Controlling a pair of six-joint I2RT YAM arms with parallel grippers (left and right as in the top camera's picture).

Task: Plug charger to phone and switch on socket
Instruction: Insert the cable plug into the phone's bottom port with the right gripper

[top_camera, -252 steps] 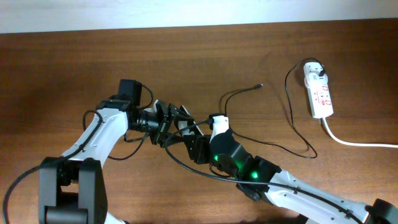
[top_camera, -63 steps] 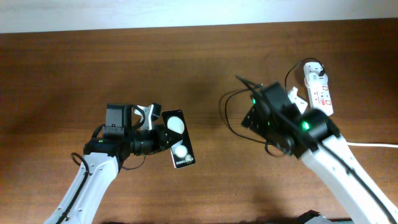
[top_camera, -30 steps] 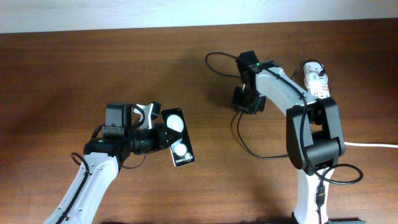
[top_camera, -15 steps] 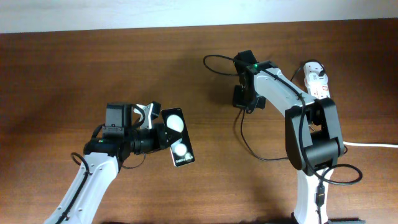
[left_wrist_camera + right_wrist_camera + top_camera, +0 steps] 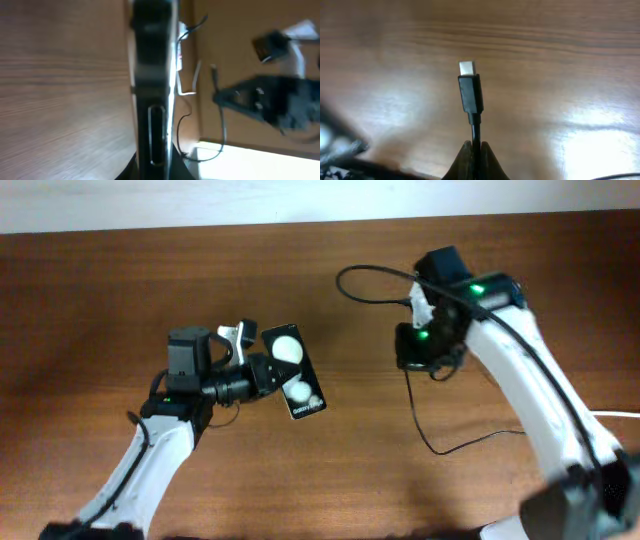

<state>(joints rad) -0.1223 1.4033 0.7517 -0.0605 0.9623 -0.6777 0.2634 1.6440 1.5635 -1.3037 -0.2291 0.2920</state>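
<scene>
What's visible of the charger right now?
The charger is a thin black cable ending in a black moulded connector with a small pale metal tip. The right gripper pinches it just below the connector, tip free and not in the phone. Overhead, slack loops and trails over the wooden table.

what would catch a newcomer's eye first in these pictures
The glossy black phone with two white spots, clamped in the left gripper left of centre in the overhead view. Then the charger, its pale connector tip sticking up from the right gripper in the right wrist view.
</scene>
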